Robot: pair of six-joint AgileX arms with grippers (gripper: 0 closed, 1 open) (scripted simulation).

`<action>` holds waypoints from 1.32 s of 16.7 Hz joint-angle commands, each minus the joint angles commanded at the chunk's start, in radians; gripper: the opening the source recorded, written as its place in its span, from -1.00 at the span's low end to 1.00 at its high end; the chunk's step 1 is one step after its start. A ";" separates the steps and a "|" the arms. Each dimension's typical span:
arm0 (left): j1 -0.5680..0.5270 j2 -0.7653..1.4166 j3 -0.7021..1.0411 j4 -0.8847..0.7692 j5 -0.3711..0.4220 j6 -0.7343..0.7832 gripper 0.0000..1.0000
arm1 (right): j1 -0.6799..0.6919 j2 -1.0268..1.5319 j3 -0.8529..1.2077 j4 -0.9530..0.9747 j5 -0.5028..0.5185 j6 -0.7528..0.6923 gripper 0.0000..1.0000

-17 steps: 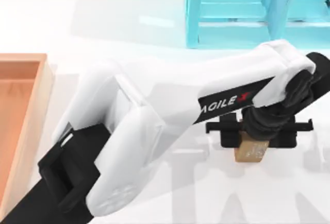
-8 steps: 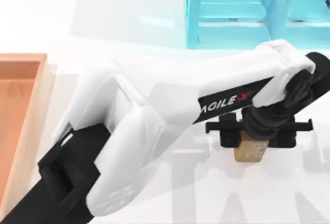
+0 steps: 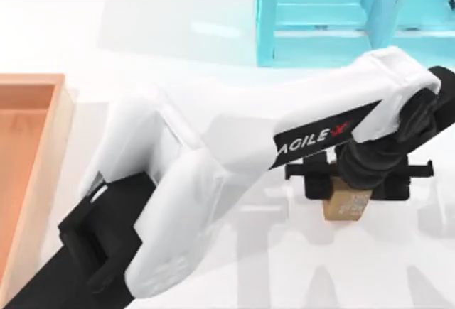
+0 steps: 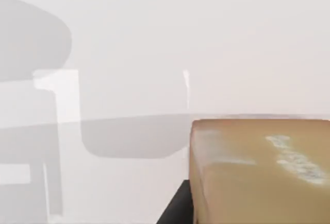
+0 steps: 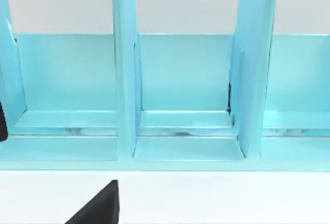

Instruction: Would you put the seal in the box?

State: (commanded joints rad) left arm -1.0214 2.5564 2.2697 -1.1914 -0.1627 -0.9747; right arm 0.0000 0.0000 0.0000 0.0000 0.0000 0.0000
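Note:
The seal (image 3: pixel 346 208) is a small tan wooden block with whitish marks, at the right of the table. My left arm reaches across from the lower left, and my left gripper (image 3: pixel 347 190) points down, shut on the seal's sides. Up close in the left wrist view, the seal (image 4: pixel 260 172) sits over the white table. The box (image 3: pixel 58 138), a shallow wooden tray with an orange-brown floor, lies at the far left edge. My right arm is parked, with a black edge of my right gripper (image 5: pixel 98 206) low in its wrist view.
A cyan-blue frame (image 3: pixel 320 18) with upright dividers stands at the back right, just beyond the seal; the right wrist view faces the same frame (image 5: pixel 185 90). White table (image 3: pixel 178 46) stretches between the seal and the box, under my left arm.
My left arm has risen slightly, and its wrist has shifted a little to the right and toward the back. The seal stays held between the fingers.

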 joint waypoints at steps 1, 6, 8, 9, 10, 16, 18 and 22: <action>0.000 0.012 0.045 -0.036 -0.001 -0.002 -1.00 | 0.000 0.000 0.000 0.000 0.000 0.000 1.00; -0.002 0.083 0.379 -0.271 -0.002 -0.003 -1.00 | 0.000 0.000 0.000 0.000 0.000 0.000 1.00; -0.002 0.108 0.503 -0.365 0.000 -0.002 -1.00 | 0.000 0.000 0.000 0.000 0.000 0.000 1.00; -0.002 0.117 0.549 -0.405 0.002 -0.001 -1.00 | 0.000 0.000 0.000 0.000 0.000 0.000 1.00; -0.001 0.125 0.585 -0.437 0.003 0.001 -1.00 | 0.000 0.000 0.000 0.000 0.000 0.000 1.00; 0.001 0.130 0.629 -0.477 0.004 0.004 -1.00 | 0.000 0.000 0.000 0.000 0.000 0.000 1.00; 0.011 0.121 0.619 -0.472 0.006 0.016 -1.00 | 0.000 0.000 0.000 0.000 0.000 0.000 1.00; 0.138 0.007 0.483 -0.416 0.030 0.147 -1.00 | 0.000 0.000 0.000 0.000 0.000 0.000 1.00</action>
State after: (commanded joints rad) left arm -0.8835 2.5637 2.7525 -1.6077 -0.1332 -0.8273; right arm 0.0000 0.0000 0.0000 0.0000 0.0000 0.0000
